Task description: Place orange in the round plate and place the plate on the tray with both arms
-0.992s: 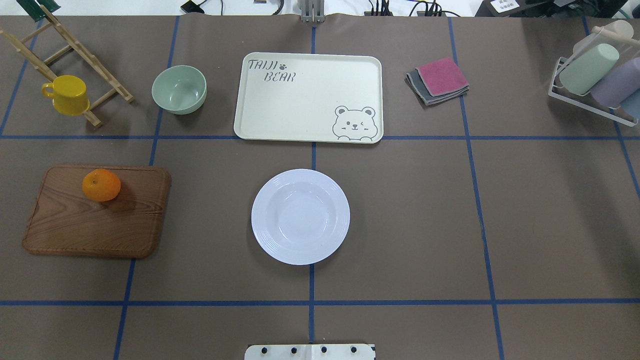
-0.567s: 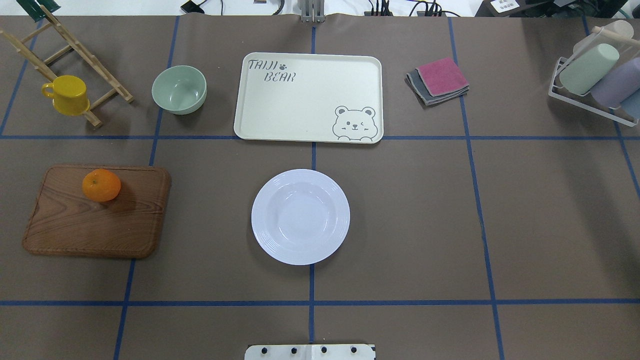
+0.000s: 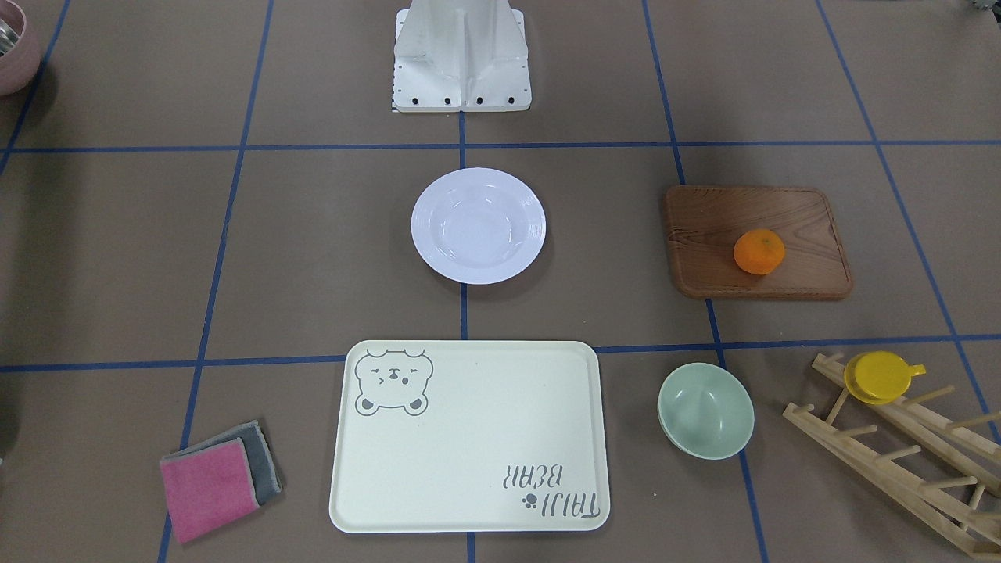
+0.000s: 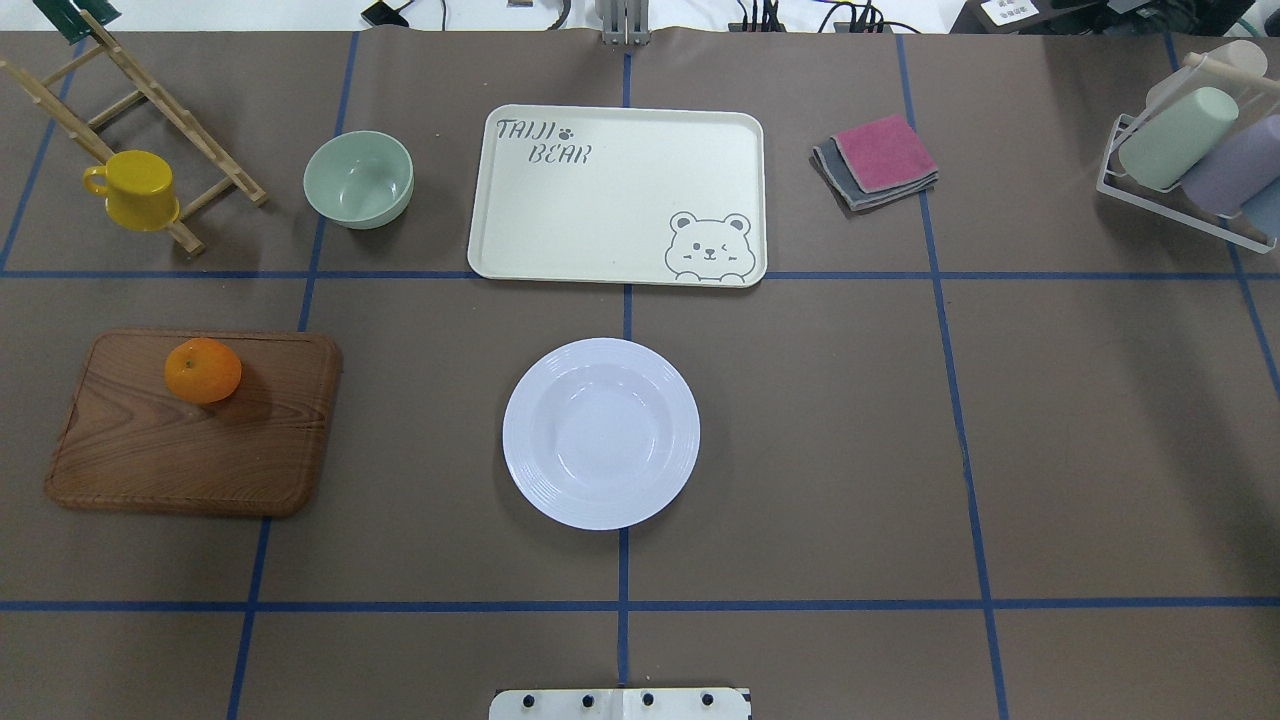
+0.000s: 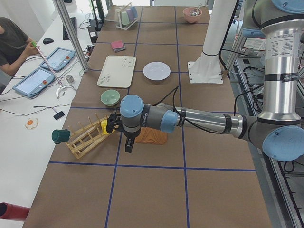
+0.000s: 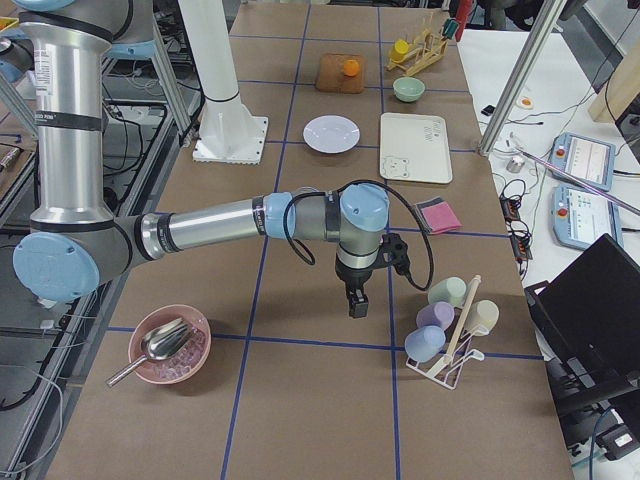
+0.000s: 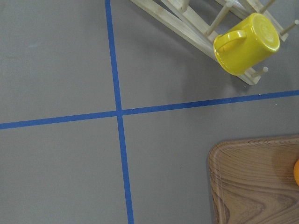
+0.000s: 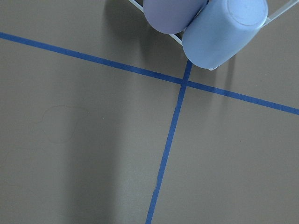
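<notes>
The orange [image 4: 203, 370] rests on the far part of a brown wooden board [image 4: 195, 423], left of centre. Mid-table sits the round white plate [image 4: 600, 433], with nothing in it. Beyond it lies the cream bear tray [image 4: 617, 195], bare. Neither arm enters the overhead view. The left gripper [image 5: 129, 145] shows only in the exterior left view, hanging above the table beside the board and rack; I cannot tell if it is open or shut. The right gripper [image 6: 355, 300] shows only in the exterior right view, hanging near the cup stand; its state is likewise unclear.
A pale green bowl [image 4: 359, 179] stands left of the tray. A yellow cup [image 4: 133, 189] hangs on a wooden rack [image 4: 150, 95] at far left. Folded cloths [image 4: 877, 160] lie right of the tray; a cup stand [image 4: 1190, 150] is far right. A person [image 5: 12, 40] sits at a side desk.
</notes>
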You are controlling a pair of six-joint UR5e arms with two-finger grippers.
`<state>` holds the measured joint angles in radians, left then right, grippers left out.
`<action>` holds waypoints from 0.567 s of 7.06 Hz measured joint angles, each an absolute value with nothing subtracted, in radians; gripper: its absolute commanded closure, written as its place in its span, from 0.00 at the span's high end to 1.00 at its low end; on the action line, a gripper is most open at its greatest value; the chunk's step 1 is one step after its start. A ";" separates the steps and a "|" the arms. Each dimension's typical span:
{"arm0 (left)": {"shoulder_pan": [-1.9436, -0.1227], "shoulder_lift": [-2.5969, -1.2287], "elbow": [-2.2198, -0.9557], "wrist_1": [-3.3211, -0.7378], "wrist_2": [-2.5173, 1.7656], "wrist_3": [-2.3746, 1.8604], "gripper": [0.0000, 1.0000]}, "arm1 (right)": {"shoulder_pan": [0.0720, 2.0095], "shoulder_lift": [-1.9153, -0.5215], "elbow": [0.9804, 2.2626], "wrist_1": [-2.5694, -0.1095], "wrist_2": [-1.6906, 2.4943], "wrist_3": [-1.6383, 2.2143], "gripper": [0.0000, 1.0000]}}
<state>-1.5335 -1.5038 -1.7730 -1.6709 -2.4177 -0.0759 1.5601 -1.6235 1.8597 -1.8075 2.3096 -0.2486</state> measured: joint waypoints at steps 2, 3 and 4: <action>-1.533 -1.487 -1.789 -1.671 -2.416 -0.075 1.00 | 1.559 -1.624 1.871 -1.807 2.312 -0.247 1.00; -1.533 -1.479 -1.789 -1.671 -2.411 -0.077 1.00 | 1.559 -1.624 1.872 -1.807 2.313 -0.247 1.00; -1.532 -1.479 -1.790 -1.670 -2.411 -0.082 1.00 | 1.559 -1.624 1.872 -1.807 2.313 -0.245 1.00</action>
<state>-1.5318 -1.4793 -1.7903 -1.6705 -2.4110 -0.0817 1.5586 -1.6235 1.8720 -1.8070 2.3131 -0.2447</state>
